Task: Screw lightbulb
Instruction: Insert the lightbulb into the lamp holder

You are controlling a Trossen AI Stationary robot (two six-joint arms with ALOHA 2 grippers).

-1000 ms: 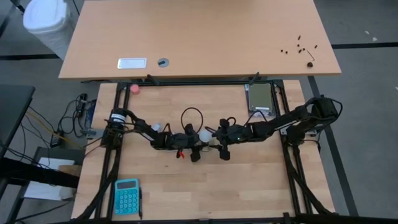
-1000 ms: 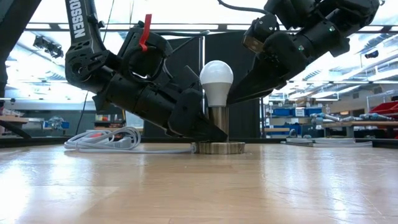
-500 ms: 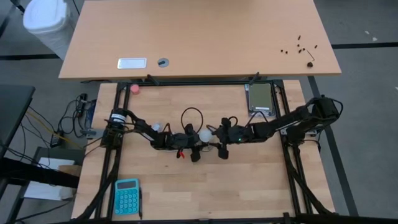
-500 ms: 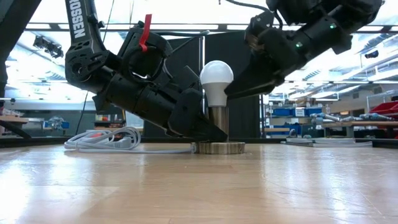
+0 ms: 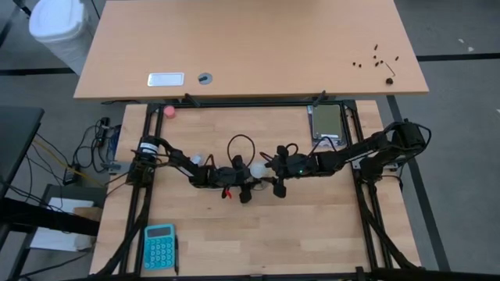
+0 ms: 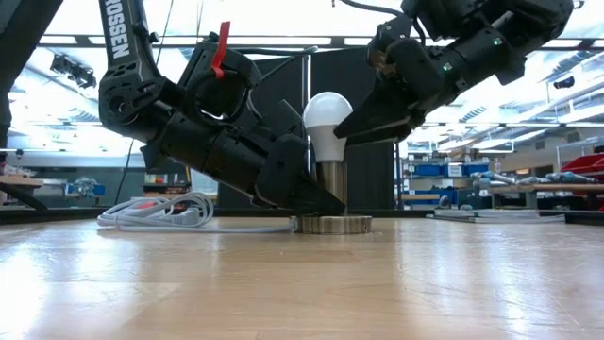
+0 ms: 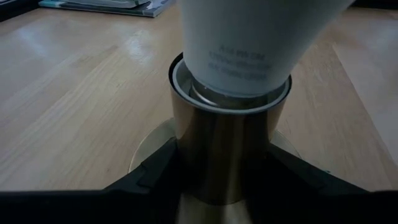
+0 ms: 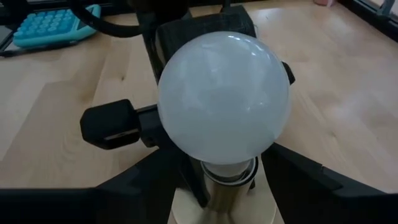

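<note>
The white frosted lightbulb (image 6: 328, 113) leans a little with its base in a brass socket (image 6: 330, 187) on a round base disc (image 6: 330, 224) at mid-table. My left gripper (image 7: 224, 171) reaches in from the table's left, slanting down, and is shut on the socket. My right gripper (image 8: 227, 171) comes from the table's right, slanting down, with one finger on each side of the bulb (image 8: 224, 93) below its globe. In the high view the bulb (image 5: 256, 168) shows between both grippers. My left gripper pinches the socket's brass barrel (image 7: 221, 143) between its two fingers (image 7: 155, 171), low down near the base disc. It comes slanting down from the table's left. The socket stands upright on the table. My right gripper is part open around the bulb's tapering neck (image 6: 332, 140) just under the globe, slanting down from the table's right. In the right wrist view the globe hides the place of contact. The bulb leans a little in the socket.
A coiled white cord (image 6: 160, 212) lies on the table left of the socket. A blue calculator (image 5: 159, 246) sits near the front left, a pink ball (image 5: 169, 111) at the far left edge, a grey device (image 5: 326, 122) at the far right.
My right gripper has tipped and rolled a little at the bulb, and its fingers now sit slightly higher on the neck. The bulb has tilted a little; the socket stands as before.
</note>
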